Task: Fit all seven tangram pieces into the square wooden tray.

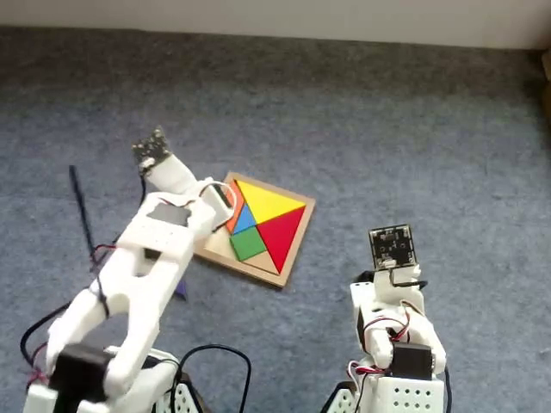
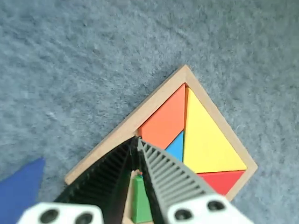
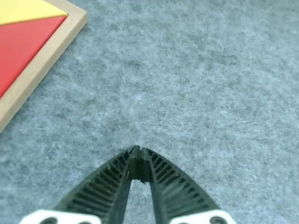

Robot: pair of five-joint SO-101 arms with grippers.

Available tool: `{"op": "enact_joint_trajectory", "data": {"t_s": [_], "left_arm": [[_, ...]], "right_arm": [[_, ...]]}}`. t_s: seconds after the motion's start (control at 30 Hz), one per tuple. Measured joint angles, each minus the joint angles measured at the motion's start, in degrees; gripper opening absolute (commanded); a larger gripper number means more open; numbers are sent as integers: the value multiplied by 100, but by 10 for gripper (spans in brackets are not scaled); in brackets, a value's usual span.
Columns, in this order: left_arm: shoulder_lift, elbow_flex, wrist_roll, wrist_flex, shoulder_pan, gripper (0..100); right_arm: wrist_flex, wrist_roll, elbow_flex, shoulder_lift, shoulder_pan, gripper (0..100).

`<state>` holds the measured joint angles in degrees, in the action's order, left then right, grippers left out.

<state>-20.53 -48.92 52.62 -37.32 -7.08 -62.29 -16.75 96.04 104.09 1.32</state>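
Note:
The square wooden tray (image 1: pixel 288 268) lies on grey carpet. It holds a yellow triangle (image 1: pixel 267 204), a red triangle (image 1: pixel 284 234), a small blue triangle (image 1: pixel 244 220), a green square (image 1: pixel 248 244) and an orange piece (image 2: pixel 166 121). My left gripper (image 2: pixel 137 142) is shut, its tips over the tray's rim (image 2: pixel 107 144) beside the orange piece. A loose blue piece (image 2: pixel 18 191) lies on the carpet outside the tray, partly under the left arm (image 1: pixel 164 232). My right gripper (image 3: pixel 135 151) is shut over bare carpet, off the tray's corner (image 3: pixel 42 60).
The right arm (image 1: pixel 396 327) stands right of the tray. A thin dark cable (image 1: pixel 82 215) runs along the left arm's outer side. Open carpet spreads behind and to the right of the tray, up to a pale wall strip (image 1: pixel 275 17).

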Motion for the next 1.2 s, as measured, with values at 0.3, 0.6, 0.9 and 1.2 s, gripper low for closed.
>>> {"op": "enact_joint_trajectory", "data": {"t_s": [0.3,0.6,0.9,1.2], "left_arm": [[-2558,-53,-3833,-2734,870,6],[-1705,-105,-5055,-3631,1319,223],[-88,492,-5046,-3851,1802,252],[1257,519,-5064,-3174,1802,252]], "right_arm": [[0,0,0,0,0,6],[0,0,0,0,0,6],[0,0,0,0,0,6],[0,0,0,0,0,6]]}}
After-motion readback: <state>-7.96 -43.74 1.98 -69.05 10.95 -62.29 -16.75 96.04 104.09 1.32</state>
